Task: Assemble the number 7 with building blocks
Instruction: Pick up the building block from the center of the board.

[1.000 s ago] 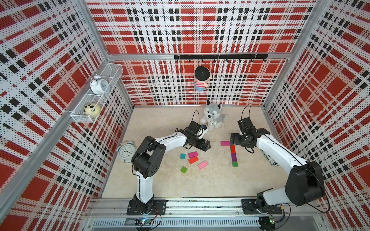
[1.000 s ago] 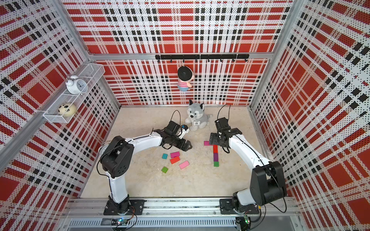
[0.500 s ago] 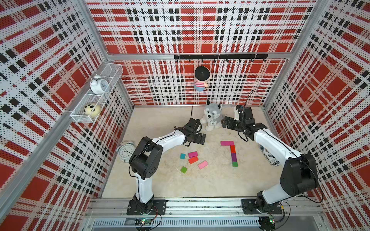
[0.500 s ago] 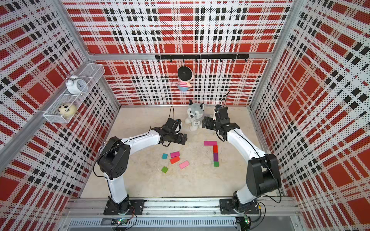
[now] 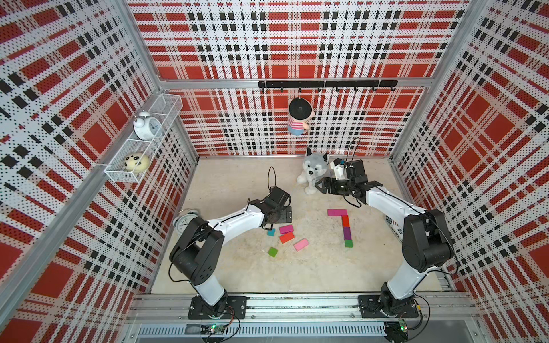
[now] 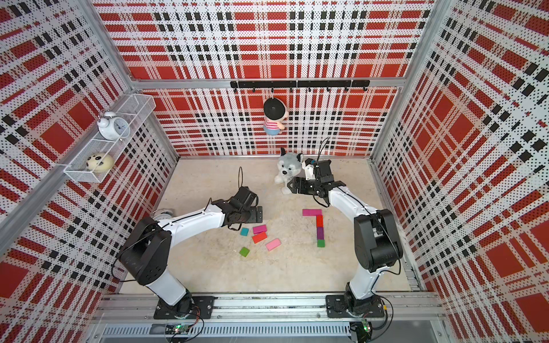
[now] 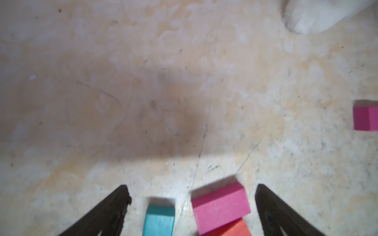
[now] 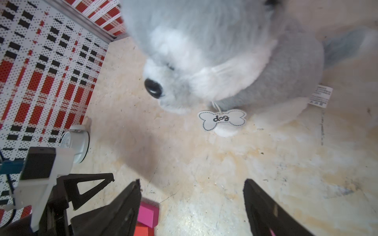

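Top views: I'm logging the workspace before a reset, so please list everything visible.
Blocks laid as a 7: at least four; magenta bar, red, purple, green; right of centre.
Loose blocks: five; teal, magenta, red, pink, green; centre.
Plush dog: one, grey-white, near back wall.
Alarm clocks: two, white; wire shelf and floor by left wall.
Spotted ball: one, cream, wire shelf.
Doll: one, striped shirt, hanging on black hook rail.
Left pincer: one, black, open by loose blocks.
Right pincer: one, black, open beside plush dog.

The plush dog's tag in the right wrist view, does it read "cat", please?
No, the bone-shaped tag on the plush dog reads "dog".
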